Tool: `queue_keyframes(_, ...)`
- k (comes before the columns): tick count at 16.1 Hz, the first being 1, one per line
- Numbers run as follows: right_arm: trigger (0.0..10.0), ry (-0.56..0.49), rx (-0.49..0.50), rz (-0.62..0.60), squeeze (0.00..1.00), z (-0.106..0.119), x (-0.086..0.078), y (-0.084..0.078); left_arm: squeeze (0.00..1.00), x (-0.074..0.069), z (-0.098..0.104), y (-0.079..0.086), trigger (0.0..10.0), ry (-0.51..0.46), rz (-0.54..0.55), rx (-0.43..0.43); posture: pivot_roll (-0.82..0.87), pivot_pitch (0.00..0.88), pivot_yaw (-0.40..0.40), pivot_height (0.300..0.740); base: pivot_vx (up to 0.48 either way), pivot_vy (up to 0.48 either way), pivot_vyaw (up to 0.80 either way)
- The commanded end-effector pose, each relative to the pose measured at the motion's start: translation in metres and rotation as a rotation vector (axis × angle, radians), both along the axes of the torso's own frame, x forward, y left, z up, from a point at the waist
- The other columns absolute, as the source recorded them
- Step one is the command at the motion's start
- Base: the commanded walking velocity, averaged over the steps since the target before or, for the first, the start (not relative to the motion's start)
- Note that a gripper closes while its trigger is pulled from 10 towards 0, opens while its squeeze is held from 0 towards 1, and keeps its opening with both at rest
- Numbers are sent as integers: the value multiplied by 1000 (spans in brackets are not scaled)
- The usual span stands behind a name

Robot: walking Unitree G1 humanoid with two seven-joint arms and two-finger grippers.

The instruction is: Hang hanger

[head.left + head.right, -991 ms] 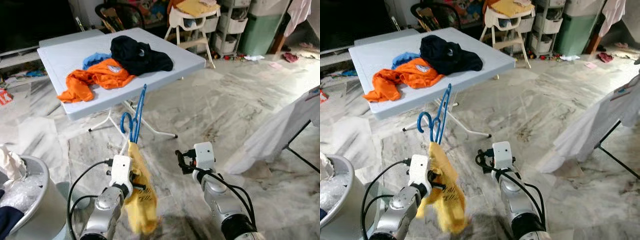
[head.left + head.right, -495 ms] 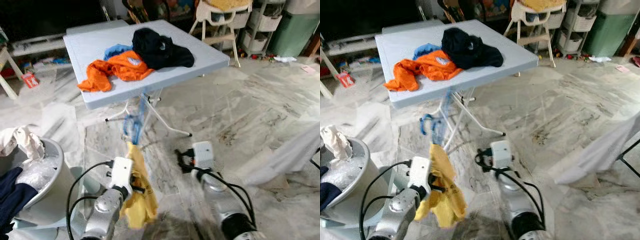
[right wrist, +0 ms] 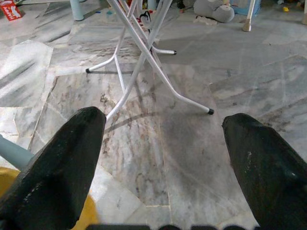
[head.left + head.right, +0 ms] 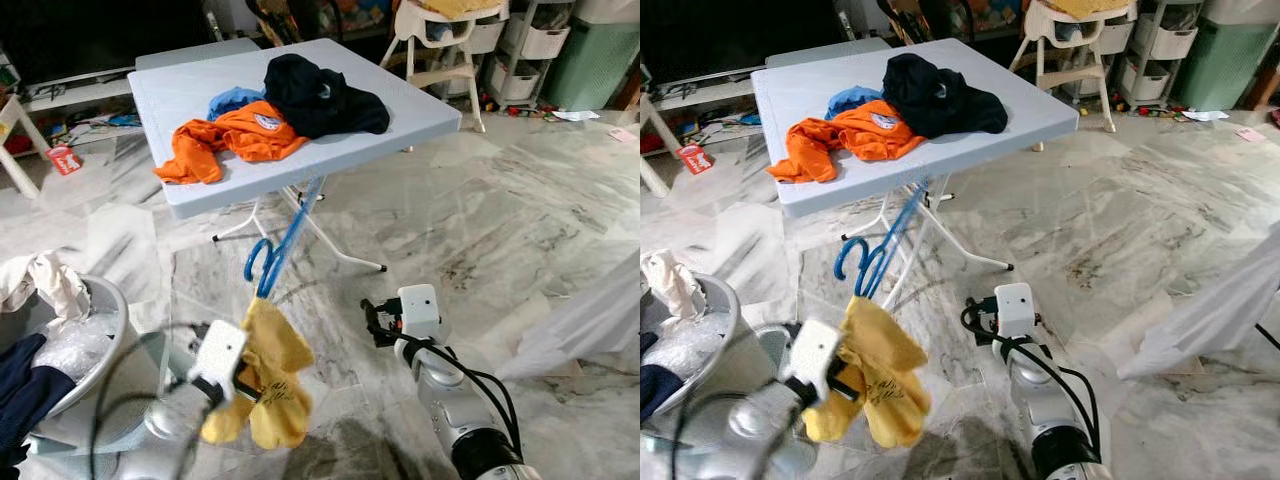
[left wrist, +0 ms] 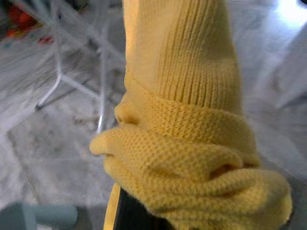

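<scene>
A blue plastic hanger (image 4: 277,238) carries a yellow knit garment (image 4: 266,374) bunched at its lower end. My left gripper (image 4: 236,376) is low at the front left, shut on the hanger through the yellow knit (image 5: 192,120), which hides its fingers. The hanger slants up and to the right, its top end near the white table's edge (image 4: 300,183). My right gripper (image 4: 377,322) hovers over the marble floor at the front centre, open and empty. In the right wrist view its fingers (image 3: 57,158) stand wide apart, facing the table's white legs (image 3: 144,57).
Orange (image 4: 228,138), black (image 4: 320,97) and blue (image 4: 232,100) clothes lie on the table. A grey laundry basket (image 4: 103,322) with clothes stands at the front left. White fabric (image 4: 590,320) hangs at the right. A white high chair (image 4: 440,40) and storage shelves stand behind.
My left wrist has moved to the left, and the hanger now leans more to the right. The right gripper stays open in about the same place. The camera shifted earlier.
</scene>
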State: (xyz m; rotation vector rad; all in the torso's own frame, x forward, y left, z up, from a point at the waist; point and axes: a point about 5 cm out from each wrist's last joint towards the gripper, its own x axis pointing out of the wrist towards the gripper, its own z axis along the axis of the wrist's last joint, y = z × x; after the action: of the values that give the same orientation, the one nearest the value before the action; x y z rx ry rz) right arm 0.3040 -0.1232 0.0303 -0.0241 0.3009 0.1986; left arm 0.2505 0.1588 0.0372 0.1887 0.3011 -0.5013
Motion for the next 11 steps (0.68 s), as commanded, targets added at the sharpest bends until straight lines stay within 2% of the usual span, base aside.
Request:
queue_keyframes(1, 10000, 22, 12, 6, 0, -2, 1, 1, 0, 11, 22, -4, 10000, -64, -82, -21, -36, 0, 30, 740, 0, 0, 0)
queue_keyframes(3, 10000, 32, 14, 14, 0, -1, 2, 2, 0, 24, 33, 6, 10000, -75, -103, 4, -33, 0, 29, 740, 0, 0, 0)
queue_keyframes(4, 10000, 24, 23, 0, 0, 1, 5, 2, 0, 28, 36, 10, 10000, -67, -152, 54, -33, 0, 36, 740, 0, 0, 0)
queue_keyframes(6, 10000, 24, 32, -25, 0, 1, 7, 1, 0, 31, 38, 13, 10000, -77, -165, 74, -33, 0, 51, 740, 0, 0, 0)
queue_keyframes(9, 10000, 35, 54, -57, 0, -1, 6, 2, 0, 26, 46, 1, 10000, -50, -333, 75, -31, 0, 84, 740, 0, 0, 0)
queue_keyframes(10, 10000, 42, 56, -68, 0, -3, 6, -1, 0, 27, 56, 1, 10000, -59, -403, 92, -32, 0, 89, 740, 0, 0, 0)
queue_keyframes(11, 10000, 57, 64, -65, 0, -4, 6, -2, 0, 32, 68, 3, 10000, -90, -413, 82, -37, 0, 93, 740, 0, 0, 0)
